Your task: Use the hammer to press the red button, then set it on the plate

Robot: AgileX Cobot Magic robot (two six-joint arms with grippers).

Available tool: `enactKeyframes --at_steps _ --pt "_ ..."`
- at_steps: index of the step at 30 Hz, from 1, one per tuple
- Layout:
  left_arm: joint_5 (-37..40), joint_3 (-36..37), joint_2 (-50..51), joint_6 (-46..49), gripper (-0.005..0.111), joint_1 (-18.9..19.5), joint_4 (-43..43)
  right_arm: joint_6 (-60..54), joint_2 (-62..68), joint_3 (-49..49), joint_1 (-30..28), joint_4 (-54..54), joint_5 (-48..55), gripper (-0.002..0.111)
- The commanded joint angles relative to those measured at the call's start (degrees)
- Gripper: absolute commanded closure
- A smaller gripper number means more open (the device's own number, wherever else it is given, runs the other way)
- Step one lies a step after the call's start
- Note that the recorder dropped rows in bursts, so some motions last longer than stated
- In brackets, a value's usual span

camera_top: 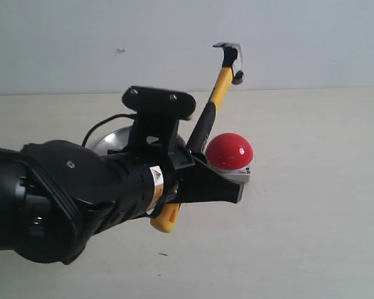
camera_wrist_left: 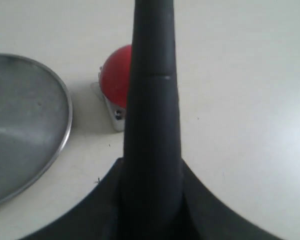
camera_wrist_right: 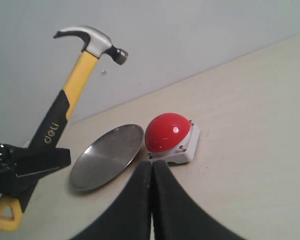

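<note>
Left gripper held the hammer raised over the red button.
It clamped the handle low; the handle slanted up, head high above the button, plate just beside. Right gripper was closed, empty.

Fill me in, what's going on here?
The left gripper has its jaws closed on the handle of the hammer, with the head raised in the air. The red button sits on the table beside the steel plate, and the hammer head is well clear of it. The right gripper is shut and holds nothing.
</note>
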Motion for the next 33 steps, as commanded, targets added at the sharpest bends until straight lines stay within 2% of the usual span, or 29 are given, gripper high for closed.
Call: enactKeyframes --at_steps 1,5,8,14,17,21,27,33 --pt "3.9 -0.9 -4.7 2.2 0.107 0.1 2.4 0.0 -0.4 0.3 -0.3 0.2 -0.1 0.108" --pt "3.9 -0.9 -4.7 2.2 0.107 0.1 2.4 0.0 -0.4 0.3 -0.3 0.2 -0.1 0.108" --pt "2.7 -0.8 -1.1 1.7 0.107 0.7 1.6 0.0 -0.4 0.3 -0.3 0.2 -0.1 0.108" --pt "-9.0 0.1 12.8 -2.1 0.107 4.0 1.6 0.0 -0.4 0.3 -0.3 0.2 -0.1 0.108" --pt "-9.0 0.1 15.5 -2.1 0.107 4.2 1.8 0.0 -0.4 0.3 -0.3 0.2 -0.1 0.108" --pt "-5.1 -0.5 11.0 -1.3 0.107 4.2 1.9 0.0 -0.4 0.3 -0.3 0.2 -0.1 0.108" --pt "-3.3 -0.7 0.3 0.6 0.107 4.5 2.0 0.0 -0.4 0.3 -0.3 0.2 -0.1 0.108" --pt "-11.5 -0.7 -4.9 1.1 0.107 8.8 2.1 0.0 -0.4 0.3 -0.3 0.2 -0.1 0.108"
